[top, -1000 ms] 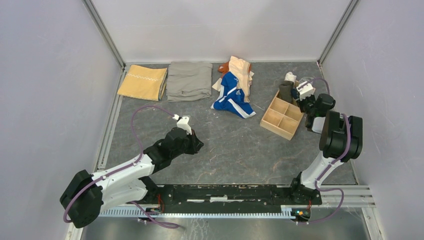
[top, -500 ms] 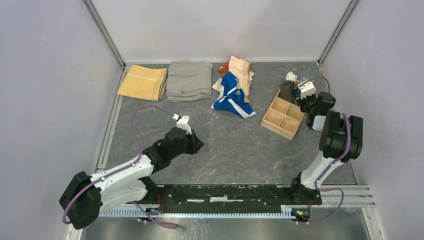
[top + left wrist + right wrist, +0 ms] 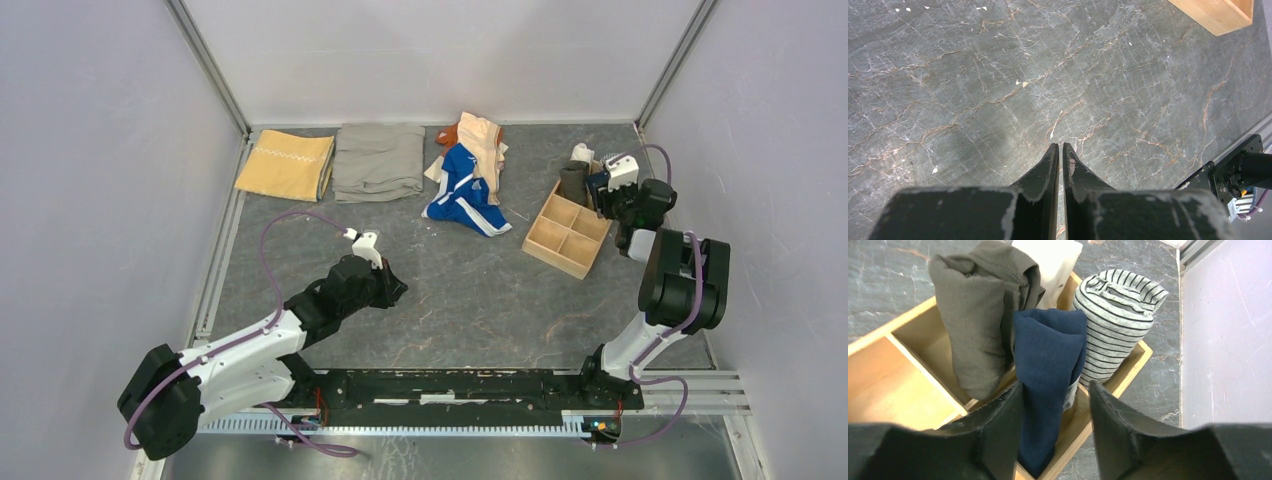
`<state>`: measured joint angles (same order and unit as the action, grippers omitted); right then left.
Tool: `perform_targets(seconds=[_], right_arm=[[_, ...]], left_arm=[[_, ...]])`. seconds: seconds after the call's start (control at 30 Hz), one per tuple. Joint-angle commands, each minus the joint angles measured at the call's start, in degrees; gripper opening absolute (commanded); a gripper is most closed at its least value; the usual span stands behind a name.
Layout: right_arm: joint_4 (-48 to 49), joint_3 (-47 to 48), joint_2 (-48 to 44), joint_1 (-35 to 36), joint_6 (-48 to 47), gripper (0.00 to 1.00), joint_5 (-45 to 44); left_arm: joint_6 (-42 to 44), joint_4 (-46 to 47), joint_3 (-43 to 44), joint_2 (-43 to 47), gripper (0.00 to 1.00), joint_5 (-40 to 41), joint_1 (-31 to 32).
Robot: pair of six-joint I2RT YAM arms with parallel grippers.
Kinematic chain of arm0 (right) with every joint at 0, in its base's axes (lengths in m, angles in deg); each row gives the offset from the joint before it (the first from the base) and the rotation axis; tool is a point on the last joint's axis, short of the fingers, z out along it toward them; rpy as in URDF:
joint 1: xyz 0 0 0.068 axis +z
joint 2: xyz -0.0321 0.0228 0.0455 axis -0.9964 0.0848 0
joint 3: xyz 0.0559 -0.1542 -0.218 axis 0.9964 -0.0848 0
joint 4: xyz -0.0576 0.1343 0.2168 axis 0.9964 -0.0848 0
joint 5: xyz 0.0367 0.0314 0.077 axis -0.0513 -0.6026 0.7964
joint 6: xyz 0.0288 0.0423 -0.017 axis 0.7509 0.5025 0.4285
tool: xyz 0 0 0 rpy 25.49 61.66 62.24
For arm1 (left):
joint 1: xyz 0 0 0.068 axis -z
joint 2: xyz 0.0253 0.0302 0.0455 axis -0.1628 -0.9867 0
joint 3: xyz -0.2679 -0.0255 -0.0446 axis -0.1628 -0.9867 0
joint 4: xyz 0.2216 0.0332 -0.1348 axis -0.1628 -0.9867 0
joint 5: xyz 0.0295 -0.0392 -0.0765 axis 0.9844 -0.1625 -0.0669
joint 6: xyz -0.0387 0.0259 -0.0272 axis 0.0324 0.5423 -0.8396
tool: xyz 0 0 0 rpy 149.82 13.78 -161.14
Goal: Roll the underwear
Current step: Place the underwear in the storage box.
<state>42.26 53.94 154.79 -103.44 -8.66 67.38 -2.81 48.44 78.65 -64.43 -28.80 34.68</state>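
A navy rolled underwear (image 3: 1048, 355) stands upright in a side cell of the wooden box (image 3: 1128, 375). Beside it stand a grey-brown roll (image 3: 978, 315), a striped roll (image 3: 1113, 325) and a white one (image 3: 1048, 255). My right gripper (image 3: 1055, 387) is open just above the box, its fingers on either side of the navy roll, with a gap on the right side. In the top view the right gripper (image 3: 605, 190) is at the box's far corner. Loose blue underwear (image 3: 462, 190) and a peach piece (image 3: 483, 145) lie heaped at the back. My left gripper (image 3: 1059, 146) is shut and empty above bare table.
A folded mustard-yellow cloth (image 3: 286, 164) and a folded grey-khaki cloth (image 3: 378, 160) lie at the back left. The wooden box (image 3: 565, 240) sits at the right, close to the right wall. Its near cells are open. A corner of the box (image 3: 1215, 15) shows in the left wrist view.
My right gripper has opened and let go of the navy roll, which stays standing in the box; the wrist has shifted slightly right. The left arm has not moved.
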Motion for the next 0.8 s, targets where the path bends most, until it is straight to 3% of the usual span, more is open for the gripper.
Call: perform_targets(seconds=[0.0, 0.23, 0.47, 0.67, 0.77], right_arm=[[2.22, 1.71, -3.68, -0.35, 2.13, 0.66, -0.01], [4.26, 0.24, -5.79, -0.29, 3.37, 0.70, 0.46], [12.05, -2.63, -12.63, -0.16, 14.54, 0.70, 0.33], [7.60, -5.15, -23.89, 0.68, 26.93, 0.68, -4.53], [1.79, -6.11, -31.10, 2.07, 30.21, 0.77, -5.53]], left_arm=[[2.41, 1.45, 0.48, 0.91, 0.12, -0.18, -0.20], [2.35, 1.10, 0.69, 0.49, 0.12, 0.47, -0.20], [2.33, -0.13, 1.40, 0.99, 0.13, 1.33, -0.20], [1.94, -3.39, 2.01, 4.63, 0.20, 5.13, -0.20], [1.35, -6.46, 3.51, 5.87, 0.27, 8.05, -0.20]])
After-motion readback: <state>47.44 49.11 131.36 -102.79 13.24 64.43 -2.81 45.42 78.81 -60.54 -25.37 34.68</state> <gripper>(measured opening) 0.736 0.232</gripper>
